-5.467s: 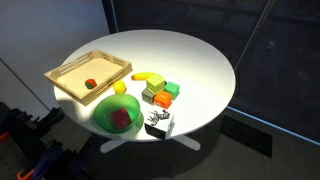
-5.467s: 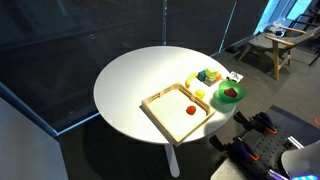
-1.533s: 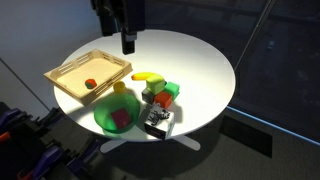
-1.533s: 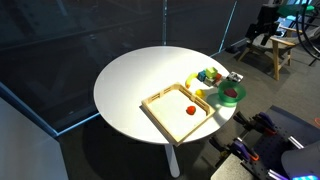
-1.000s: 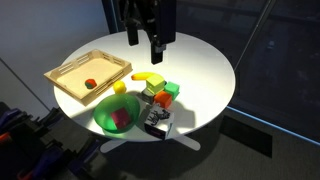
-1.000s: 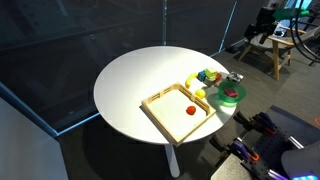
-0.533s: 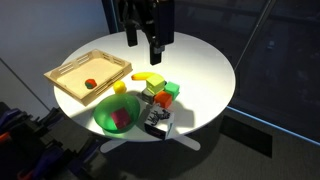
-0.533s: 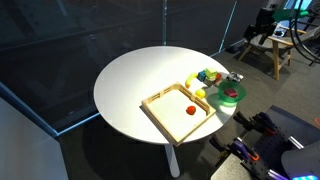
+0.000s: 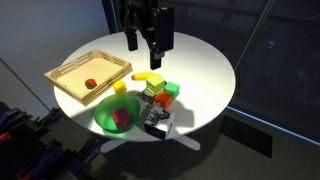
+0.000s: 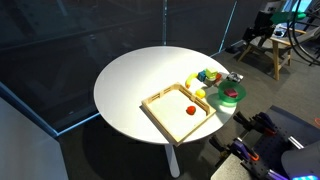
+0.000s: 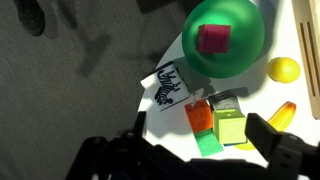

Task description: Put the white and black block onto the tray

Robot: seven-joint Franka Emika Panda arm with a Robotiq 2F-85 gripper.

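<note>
The white and black block (image 9: 158, 122) lies at the table's near edge beside the green bowl; it also shows in the other exterior view (image 10: 234, 77) and in the wrist view (image 11: 170, 86). The light wooden tray (image 9: 66, 84) sits on the table with a small red thing in it, and also shows in an exterior view (image 10: 160, 112). My gripper (image 9: 146, 45) hangs open and empty high over the table, above the coloured cubes. In the wrist view my gripper (image 11: 200, 128) has its jaws wide apart, with the block to one side of them.
A round green bowl (image 9: 104, 118) holds a dark red block (image 11: 213, 38). Orange (image 11: 199, 116) and green (image 11: 229, 127) cubes, a banana (image 9: 150, 77) and a yellow ball (image 11: 285, 69) lie near bowl and tray. The round table's edge (image 9: 190, 125) is close to the block.
The arm came into view over the table, moved lower, and is still moving slowly. The objects have not moved.
</note>
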